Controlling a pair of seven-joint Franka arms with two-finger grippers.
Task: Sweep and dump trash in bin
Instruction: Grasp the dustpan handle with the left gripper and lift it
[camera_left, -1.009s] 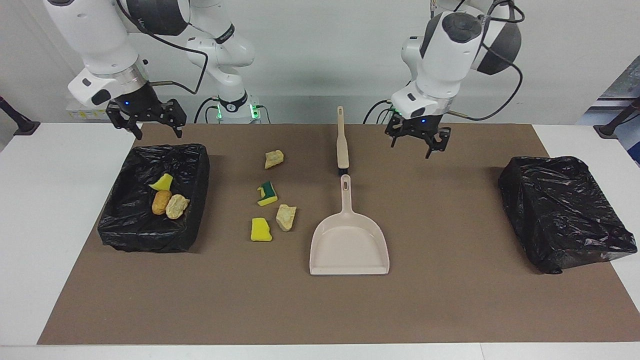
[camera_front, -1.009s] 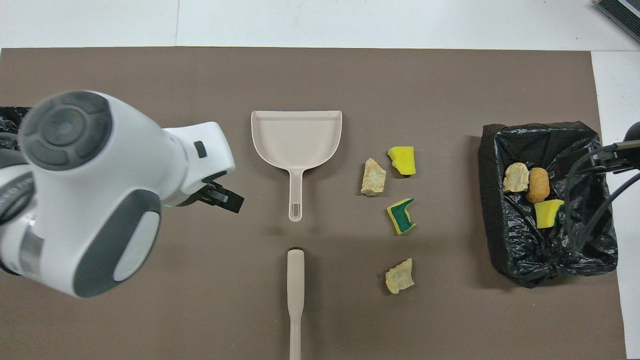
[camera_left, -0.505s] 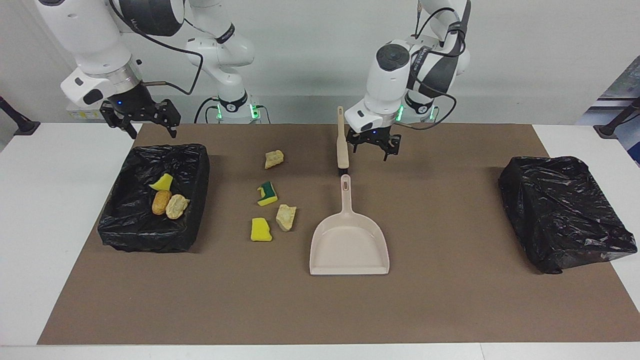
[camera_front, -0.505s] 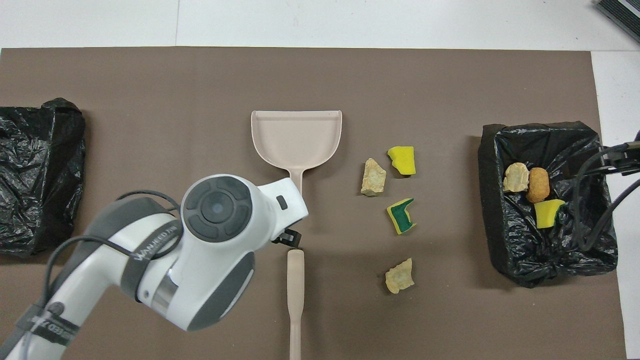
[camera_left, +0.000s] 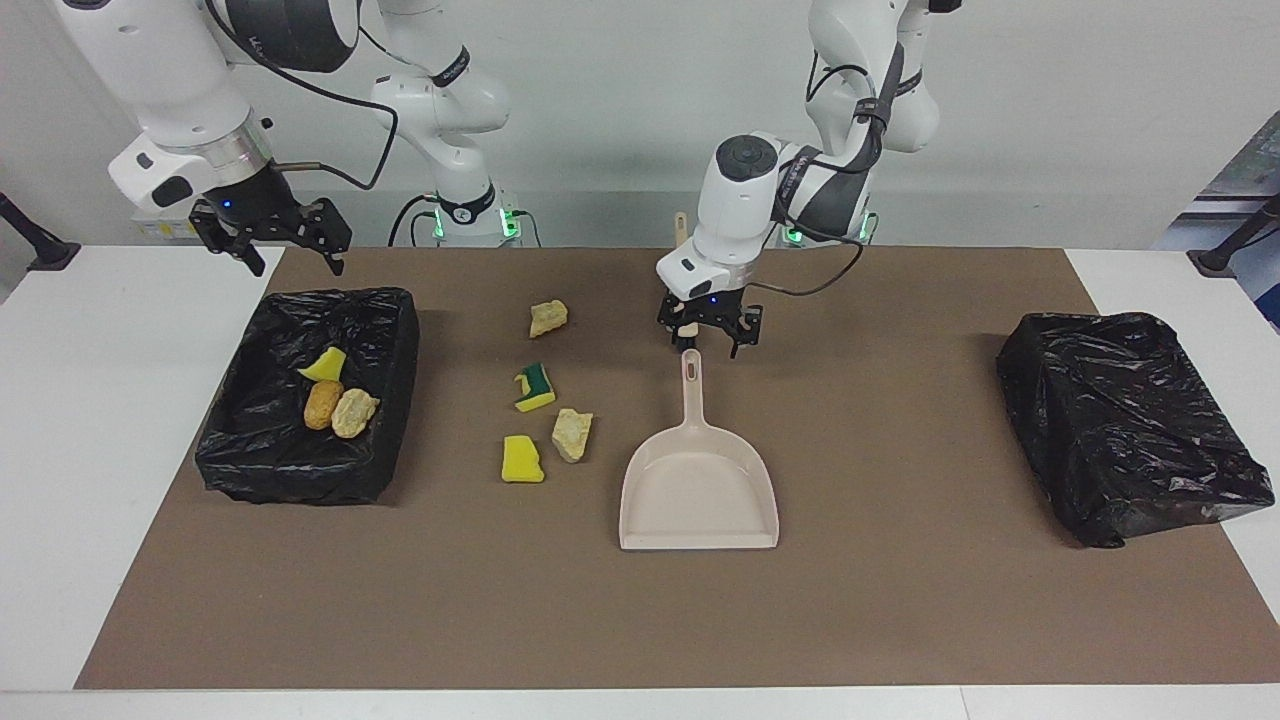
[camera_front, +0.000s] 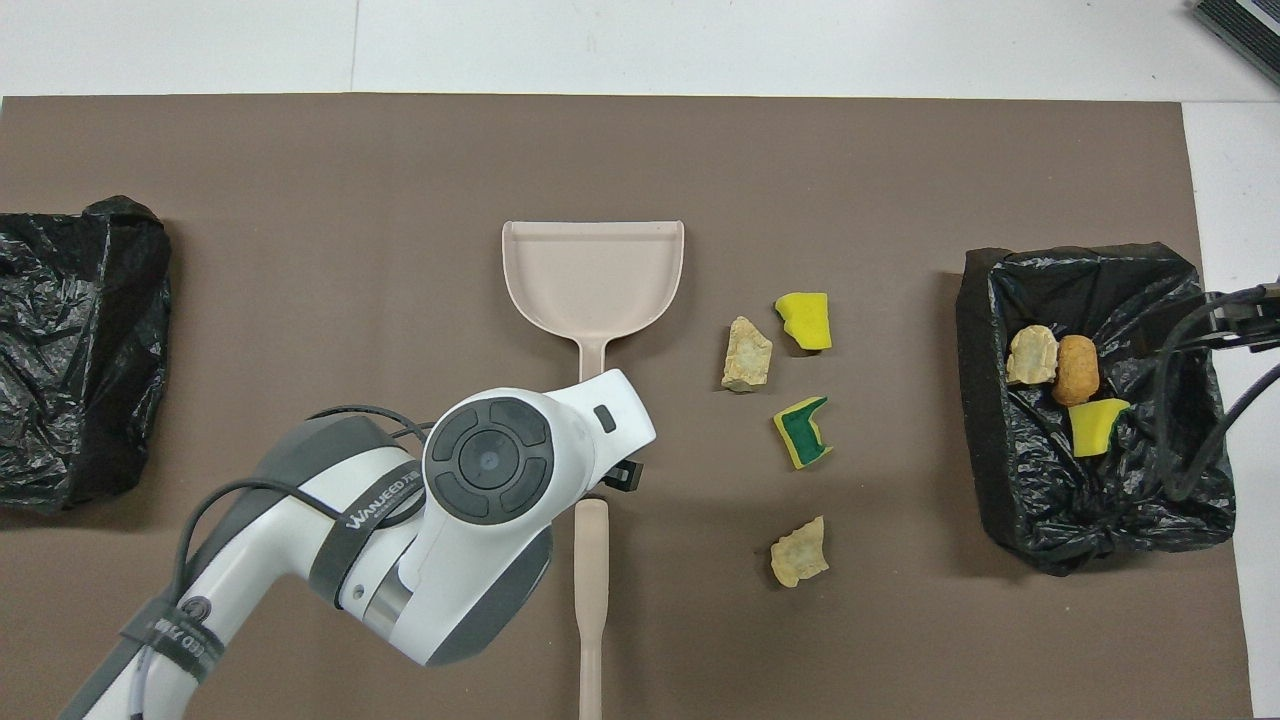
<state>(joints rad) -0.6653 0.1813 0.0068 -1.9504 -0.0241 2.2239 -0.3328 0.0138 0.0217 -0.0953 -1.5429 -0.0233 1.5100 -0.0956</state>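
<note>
Beige dustpan (camera_left: 698, 490), black bin (camera_left: 310, 400), brown mat (camera_left: 900, 420), yellow and beige trash (camera_left: 545, 420).

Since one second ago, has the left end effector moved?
Yes. The left end effector has moved toward the right arm's end of the table and now hangs over the dustpan handle tip, beside the brush handle.

A brown mat (camera_left: 900, 600) covers the white desk (camera_left: 100, 450). Down the middle lies a beige dustpan (camera_left: 698, 490), handle pointing toward the robots, and a beige brush handle (camera_front: 590, 580) lies in line with it. At the left arm's end sits a closed black bag-wrapped box (camera_left: 1125, 425).
</note>
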